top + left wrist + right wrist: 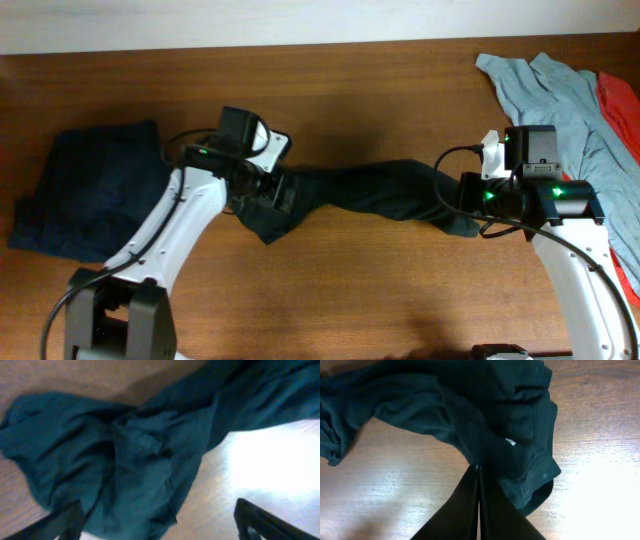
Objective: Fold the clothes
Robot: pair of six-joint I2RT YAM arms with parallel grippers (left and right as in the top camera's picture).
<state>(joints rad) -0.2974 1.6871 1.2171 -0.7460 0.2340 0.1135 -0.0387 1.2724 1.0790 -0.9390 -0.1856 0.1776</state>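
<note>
The black T-shirt (385, 190) lies bunched in a long strip across the middle of the wooden table (380, 300), reaching from one arm to the other. My left gripper (275, 195) hovers over its left end. In the left wrist view its fingers (62, 522) stand wide apart, with crumpled cloth (135, 460) under and between them, and the gripper (157, 527) is open. My right gripper (462, 200) is at the shirt's right end. In the right wrist view the gripper (478, 467) is shut, hovering empty above the shirt (445, 405). No logo shows.
A dark navy garment (90, 185) lies folded at the left of the table. A light grey-blue shirt (560, 100) and an orange-red cloth (622, 110) lie at the back right, close behind the right arm.
</note>
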